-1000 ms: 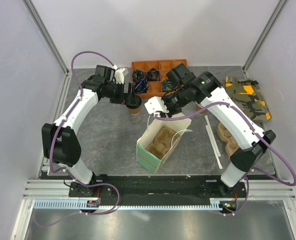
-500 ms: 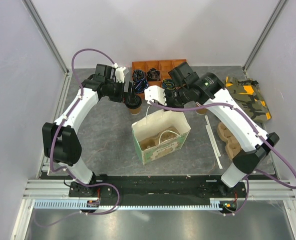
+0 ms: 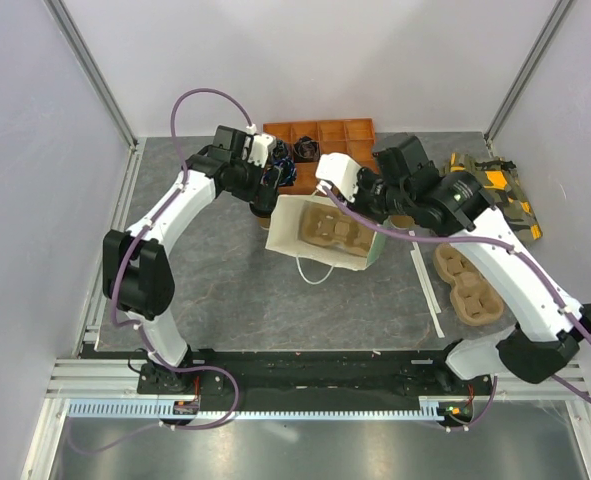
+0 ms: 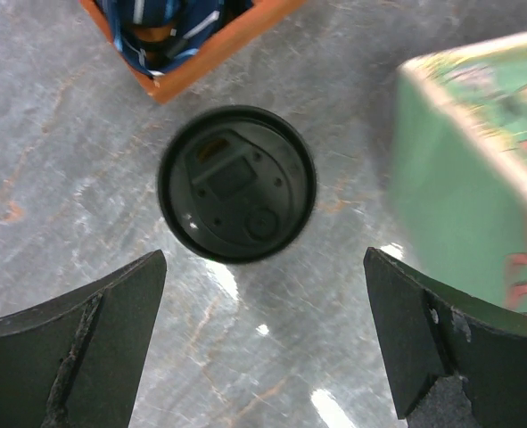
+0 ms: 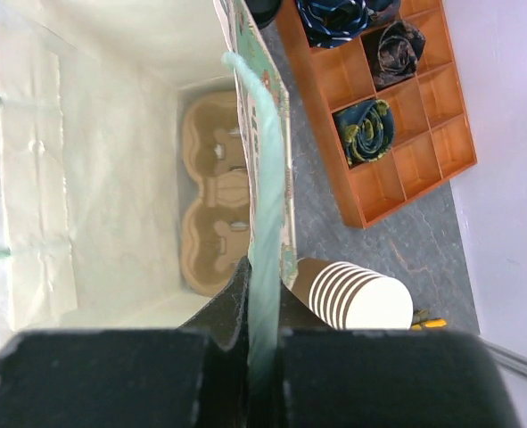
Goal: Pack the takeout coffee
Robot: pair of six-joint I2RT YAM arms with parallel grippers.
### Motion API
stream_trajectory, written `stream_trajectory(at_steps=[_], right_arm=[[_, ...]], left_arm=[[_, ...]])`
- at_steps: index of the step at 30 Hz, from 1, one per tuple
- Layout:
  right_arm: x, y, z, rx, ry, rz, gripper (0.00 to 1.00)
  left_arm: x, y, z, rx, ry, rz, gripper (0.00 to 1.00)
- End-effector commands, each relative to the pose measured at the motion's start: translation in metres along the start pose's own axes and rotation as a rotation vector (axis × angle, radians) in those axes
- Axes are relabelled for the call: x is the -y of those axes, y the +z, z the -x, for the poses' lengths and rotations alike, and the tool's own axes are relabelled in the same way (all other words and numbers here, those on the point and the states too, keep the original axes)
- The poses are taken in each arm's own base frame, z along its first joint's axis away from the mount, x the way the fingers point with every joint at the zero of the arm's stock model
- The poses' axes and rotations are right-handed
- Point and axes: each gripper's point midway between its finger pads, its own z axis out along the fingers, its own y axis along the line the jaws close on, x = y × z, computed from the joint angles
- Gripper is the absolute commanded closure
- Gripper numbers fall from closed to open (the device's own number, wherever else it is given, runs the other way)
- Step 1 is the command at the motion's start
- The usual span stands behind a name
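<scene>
The takeout coffee (image 4: 236, 183), a cup with a round black lid, stands on the grey table just under my left gripper (image 4: 263, 267), whose jaws are wide open and apart from the lid. In the top view the left gripper (image 3: 258, 190) hides nearly all of the cup. My right gripper (image 5: 263, 278) is shut on the pale green handle (image 5: 265, 178) of the paper bag (image 5: 111, 178). The bag (image 3: 315, 262) hangs open-mouthed beside the cup, with a brown pulp tray (image 3: 333, 228) inside it.
An orange compartment box (image 3: 320, 135) with rolled ties sits behind the cup. A stack of lidless cups (image 5: 357, 299) stands right of the bag. A second pulp tray (image 3: 470, 285), white strips (image 3: 425, 280) and a camouflage cloth (image 3: 495, 190) lie at the right.
My right gripper closed on the bag's handle and pulled the bag up and back toward the cup. The left gripper shifted right and back, staying open over the cup.
</scene>
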Motion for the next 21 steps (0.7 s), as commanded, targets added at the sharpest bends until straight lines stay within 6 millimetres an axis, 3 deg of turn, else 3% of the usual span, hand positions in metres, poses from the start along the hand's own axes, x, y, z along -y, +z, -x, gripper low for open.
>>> stream_trajectory(at_steps=[1, 13, 21], right_arm=[[-0.003, -0.009, 0.0, 0.037, 0.016, -0.054, 1.0], [-0.05, -0.012, -0.011, 0.101, -0.052, -0.09, 1.0], [-0.059, -0.016, -0.017, 0.127, -0.074, -0.106, 1.0]], left_arm=[[-0.009, -0.001, 0.029, 0.073, 0.075, 0.039, 0.0], [0.006, 0.003, 0.009, 0.043, 0.085, 0.009, 0.0], [0.006, 0.013, 0.004, 0.02, 0.103, 0.035, 0.0]])
